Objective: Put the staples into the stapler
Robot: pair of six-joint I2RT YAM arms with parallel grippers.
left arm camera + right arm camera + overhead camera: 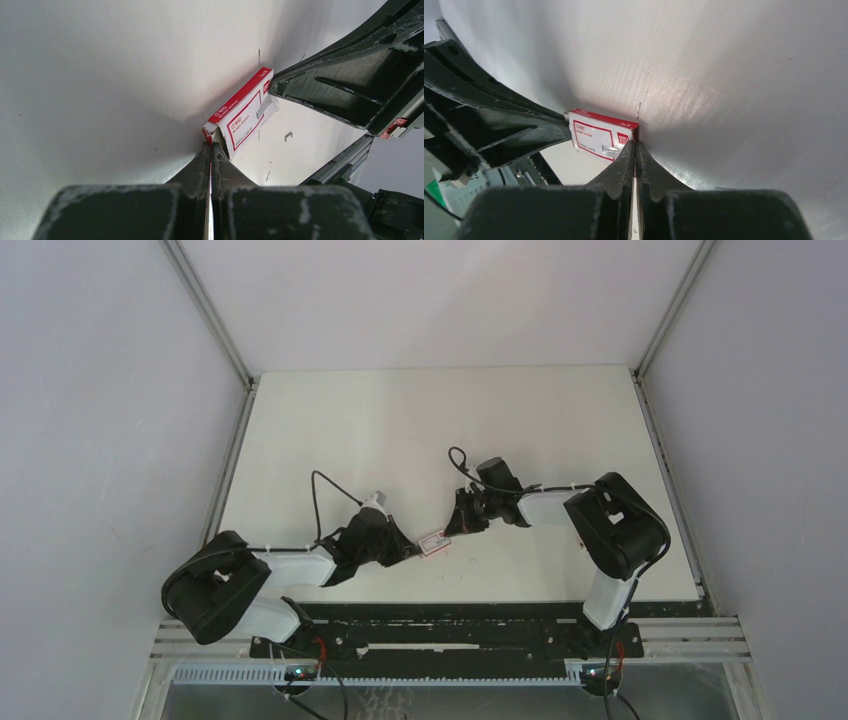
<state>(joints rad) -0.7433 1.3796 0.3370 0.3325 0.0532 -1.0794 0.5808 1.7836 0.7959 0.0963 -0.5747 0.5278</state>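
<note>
Left wrist view: the left gripper [211, 145] is seen closed, its tips touching the near end of the staple box [245, 117] lying on the table [100, 75], and the right gripper [634, 145], also closed, is set against the box's far end.

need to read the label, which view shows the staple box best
Left wrist view: the staple box sits mid-frame, largest, its white label face and red edge clear. The right wrist view shows it smaller and dimmer. The top view shows only a tiny red-and-white speck.
</note>
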